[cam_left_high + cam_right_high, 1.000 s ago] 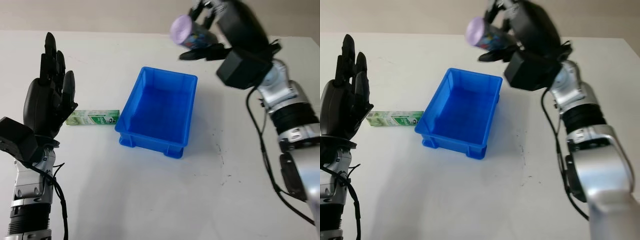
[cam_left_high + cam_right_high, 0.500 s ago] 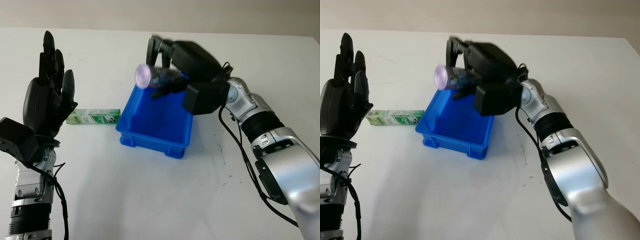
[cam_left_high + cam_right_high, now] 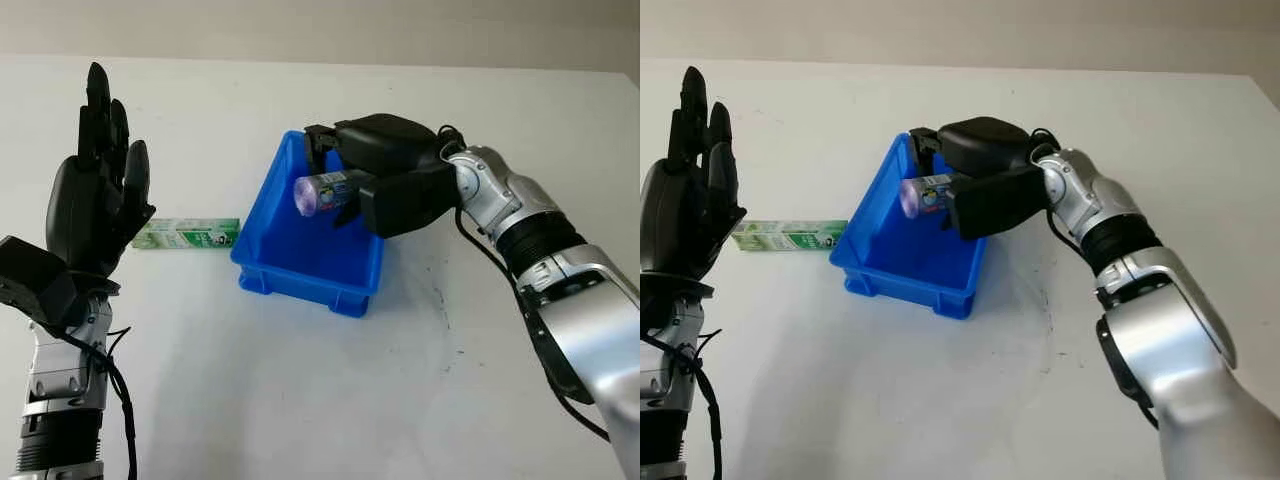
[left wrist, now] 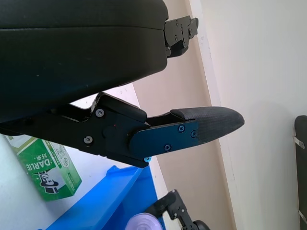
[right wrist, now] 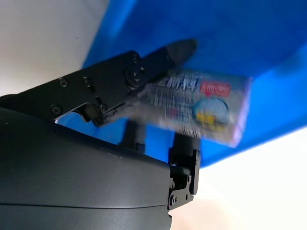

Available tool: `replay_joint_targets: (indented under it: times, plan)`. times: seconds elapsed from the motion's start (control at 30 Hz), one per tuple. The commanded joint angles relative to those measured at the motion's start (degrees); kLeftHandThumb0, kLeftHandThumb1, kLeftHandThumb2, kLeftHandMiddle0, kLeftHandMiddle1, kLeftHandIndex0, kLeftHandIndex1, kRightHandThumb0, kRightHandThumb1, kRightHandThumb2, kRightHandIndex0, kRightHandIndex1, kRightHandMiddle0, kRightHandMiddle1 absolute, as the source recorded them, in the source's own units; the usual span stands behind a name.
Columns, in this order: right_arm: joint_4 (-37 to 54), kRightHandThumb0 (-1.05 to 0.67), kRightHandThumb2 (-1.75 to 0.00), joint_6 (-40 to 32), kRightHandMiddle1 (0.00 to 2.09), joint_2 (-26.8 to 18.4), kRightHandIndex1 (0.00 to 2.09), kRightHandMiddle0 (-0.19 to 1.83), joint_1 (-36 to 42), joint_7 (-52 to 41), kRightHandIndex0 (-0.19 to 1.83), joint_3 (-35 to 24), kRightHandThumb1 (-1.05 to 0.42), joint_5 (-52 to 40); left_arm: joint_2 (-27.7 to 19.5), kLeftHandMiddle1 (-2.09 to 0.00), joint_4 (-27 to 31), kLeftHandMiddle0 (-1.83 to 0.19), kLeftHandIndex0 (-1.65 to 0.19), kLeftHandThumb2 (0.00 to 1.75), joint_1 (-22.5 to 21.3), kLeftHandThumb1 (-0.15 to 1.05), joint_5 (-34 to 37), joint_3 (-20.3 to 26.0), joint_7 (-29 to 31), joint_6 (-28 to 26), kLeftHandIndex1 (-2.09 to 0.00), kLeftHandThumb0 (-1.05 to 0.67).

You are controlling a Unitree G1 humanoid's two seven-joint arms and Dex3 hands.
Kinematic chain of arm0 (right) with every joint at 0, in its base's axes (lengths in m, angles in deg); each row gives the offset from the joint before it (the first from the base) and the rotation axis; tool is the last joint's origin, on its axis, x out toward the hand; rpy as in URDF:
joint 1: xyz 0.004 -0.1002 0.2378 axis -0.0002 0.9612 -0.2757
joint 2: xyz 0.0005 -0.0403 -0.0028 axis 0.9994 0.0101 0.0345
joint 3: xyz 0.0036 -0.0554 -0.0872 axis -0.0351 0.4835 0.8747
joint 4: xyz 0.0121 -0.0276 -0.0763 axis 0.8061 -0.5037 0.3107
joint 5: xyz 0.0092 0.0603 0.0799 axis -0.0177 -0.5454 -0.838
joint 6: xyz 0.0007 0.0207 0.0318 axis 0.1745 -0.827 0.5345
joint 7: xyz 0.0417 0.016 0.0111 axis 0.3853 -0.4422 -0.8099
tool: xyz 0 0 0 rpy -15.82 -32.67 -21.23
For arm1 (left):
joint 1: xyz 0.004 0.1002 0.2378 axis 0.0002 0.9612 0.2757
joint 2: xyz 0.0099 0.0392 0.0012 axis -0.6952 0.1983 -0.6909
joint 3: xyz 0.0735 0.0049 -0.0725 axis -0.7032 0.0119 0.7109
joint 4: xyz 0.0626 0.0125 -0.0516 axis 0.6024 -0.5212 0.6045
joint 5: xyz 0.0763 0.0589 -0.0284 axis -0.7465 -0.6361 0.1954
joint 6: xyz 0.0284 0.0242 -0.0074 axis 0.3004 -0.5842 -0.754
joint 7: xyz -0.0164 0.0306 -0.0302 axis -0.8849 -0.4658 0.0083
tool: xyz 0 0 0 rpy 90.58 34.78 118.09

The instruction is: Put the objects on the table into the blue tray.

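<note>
Tray [image 3: 352, 292]: your right hand [image 3: 375, 170] grips the cup [image 3: 322, 192] sideways, low inside it; release early and the cup may roll; left hand [image 3: 95, 205] open, box [image 3: 186, 235] just outside.

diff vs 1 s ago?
The right hand, shut on the purple-lidded cup, swung from high above the table's far side down and toward the robot into the blue tray, not yet released. The left hand, open and raised, and the green box on the table stayed put.
</note>
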Motion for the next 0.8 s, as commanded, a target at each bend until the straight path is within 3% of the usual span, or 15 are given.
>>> replay_joint_targets:
  times: [0.0, 0.07, 0.17, 0.3, 0.57, 0.77]
  plan:
    - [1.71, -0.72, -0.09, 0.56, 0.65, -1.33, 0.32, 0.1, -1.67, -0.95, 0.2, -0.42, -1.03, -0.7, 0.12, 0.0, 0.08, 0.19, 0.19, 0.6, -0.09, 1.05, -0.04, 0.17, 0.11, 0.38, 0.0, -0.76]
    - [2.71, -0.82, -0.25, 0.7, 0.25, -1.74, 0.09, 0.04, -1.22, -1.81, 0.1, -1.36, -1.04, -2.0, 0.09, 0.0, 0.12, 0.19, 0.19, 0.6, -0.13, 1.05, -0.22, 0.07, 0.02, 0.29, 0.0, -0.76]
    - [4.45, -0.89, -0.45, 1.11, 0.08, -1.97, 0.01, -0.07, -0.04, -2.87, -0.06, -3.67, -1.05, -5.63, 0.2, 0.0, -0.01, 0.19, 0.19, 0.6, -0.18, 1.05, -0.17, 0.07, 0.02, 0.5, 0.0, -0.76]
    - [7.22, -0.91, -0.57, 1.65, 0.02, -1.49, 0.0, -0.17, 2.37, -3.35, -0.18, -7.66, -1.05, -12.03, 0.27, 0.0, -0.01, 0.19, 0.19, 0.6, -0.15, 1.05, -0.24, 0.06, -0.09, 0.41, 0.0, -0.76]
    - [14.34, -0.92, -0.66, -2.15, 0.0, 2.72, 0.01, -0.19, 9.8, -2.33, -0.17, -17.25, -1.05, -26.75, 0.24, 0.0, 0.07, 0.19, 0.19, 0.6, 0.03, 1.05, -0.07, 0.05, 0.17, 0.32, 0.0, -0.76]
    - [24.98, -0.89, -0.73, -17.11, 0.0, 5.73, 0.0, -0.19, 16.73, -1.98, -0.19, -23.26, -1.05, -35.94, -0.02, 0.0, 0.07, 0.19, 0.19, 0.61, 0.3, 1.05, -0.19, 0.17, 0.42, 0.56, 0.0, -0.76]
